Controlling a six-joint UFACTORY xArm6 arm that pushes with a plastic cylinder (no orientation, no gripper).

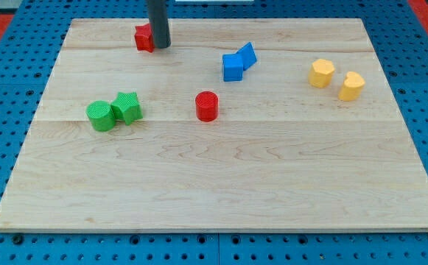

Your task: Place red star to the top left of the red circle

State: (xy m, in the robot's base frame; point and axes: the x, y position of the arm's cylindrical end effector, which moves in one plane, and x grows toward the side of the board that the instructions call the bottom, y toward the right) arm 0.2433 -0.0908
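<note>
Presently the wooden board (221, 177) carries the red star (144, 37) close to its top edge, left of centre, already up and to the left of the red circle (207, 106), which sits well apart near mid-board. My tip (160, 46), a bare rod grasping nothing, touches the star's right side, so any push would drive it toward the left edge.

My tip (160, 46) stands upright on the board near the view's top, left of centre.

bare board between red star (144, 37), red circle (207, 106)
</note>
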